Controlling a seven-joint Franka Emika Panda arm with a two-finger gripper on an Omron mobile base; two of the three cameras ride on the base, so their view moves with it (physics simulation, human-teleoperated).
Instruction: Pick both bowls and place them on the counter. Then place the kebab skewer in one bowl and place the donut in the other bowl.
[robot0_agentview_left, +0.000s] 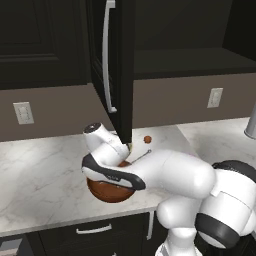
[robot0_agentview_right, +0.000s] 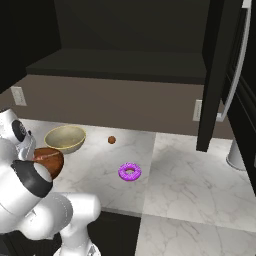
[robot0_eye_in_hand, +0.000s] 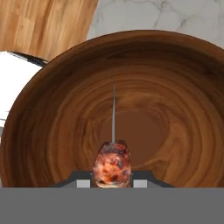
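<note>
Already both bowls sit on the tabletop (robot0_agentview_right: 175, 185); end effector (robot0_eye_in_hand: 112, 181) grips the kebab skewer (robot0_eye_in_hand: 112, 164) over the brown bowl (robot0_eye_in_hand: 57, 131); donut (robot0_agentview_right: 129, 171) remains.

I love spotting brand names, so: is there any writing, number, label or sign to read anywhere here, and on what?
None: no readable text anywhere.
White marble counter: grey veins, no writing.
Dark reddish-brown wooden bowl, pale cream-yellow glossy bowl, purple-iced donut, metal kebab skewer: unmarked.
White wall outlets: blank plates.
</note>
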